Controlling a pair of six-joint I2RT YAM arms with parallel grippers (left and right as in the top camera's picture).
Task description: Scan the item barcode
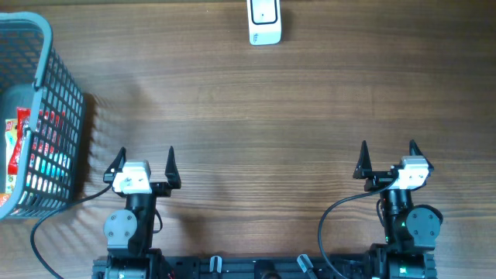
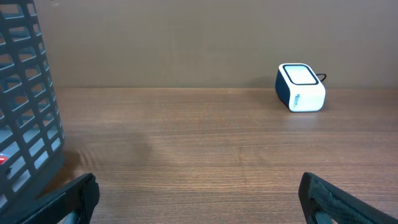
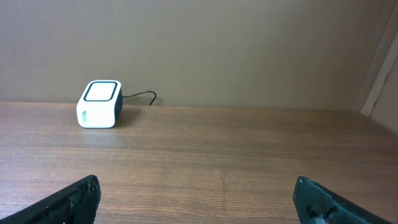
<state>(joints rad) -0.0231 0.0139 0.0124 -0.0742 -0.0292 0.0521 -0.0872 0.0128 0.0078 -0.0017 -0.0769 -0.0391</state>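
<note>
Grey basket (image 1: 62,116) sits at the tabletop's left edge with packaged items (image 1: 15,151) inside, my left gripper (image 1: 146,151) hangs wide and empty near the front edge, scanner (image 1: 264,22) sits at the far edge, my right gripper (image 1: 388,145) likewise wide, empty.

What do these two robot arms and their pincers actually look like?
The left arm and right arm are black with round joint housings and a white block at each wrist. The left gripper and right gripper each have two slim black fingers tapering to points. A black cable loops beside each base; a small green light glows on the right arm.
</note>
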